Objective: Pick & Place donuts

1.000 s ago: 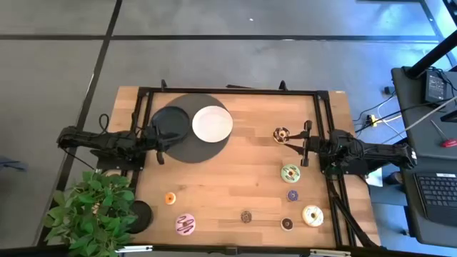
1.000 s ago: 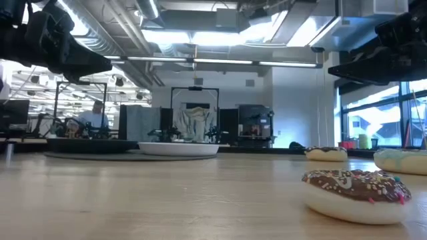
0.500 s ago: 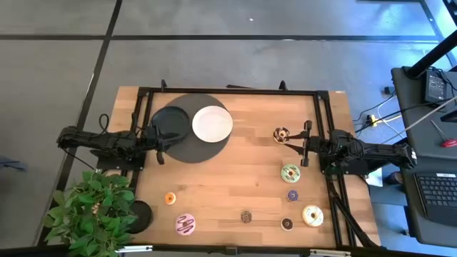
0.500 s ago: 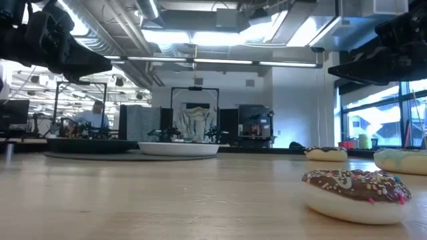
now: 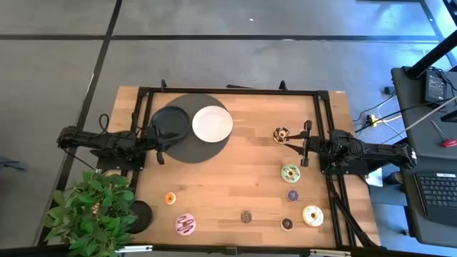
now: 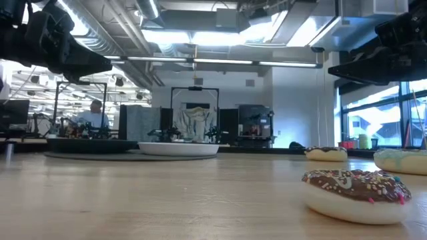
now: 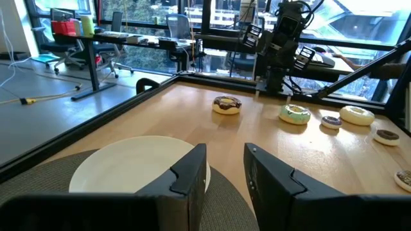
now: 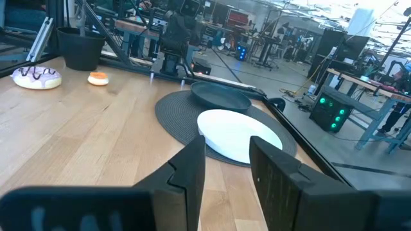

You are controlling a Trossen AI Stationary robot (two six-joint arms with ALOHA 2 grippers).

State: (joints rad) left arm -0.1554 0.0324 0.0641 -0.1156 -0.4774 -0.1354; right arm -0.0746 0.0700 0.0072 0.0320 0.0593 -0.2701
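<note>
Eight donuts lie flat on the wooden table. In the high view a chocolate donut lies just off my right gripper. The green donut, purple mini, cream-yellow donut and chocolate mini lie toward the near right. A brown mini, the pink donut and the orange mini lie along the near side. My left gripper hovers at the dark mat's left side. Both grippers are open and hold nothing.
A white plate and a black plate rest on a round dark mat at the far left. A potted plant and a black pot stand at the near left corner. Bare wood lies mid-table.
</note>
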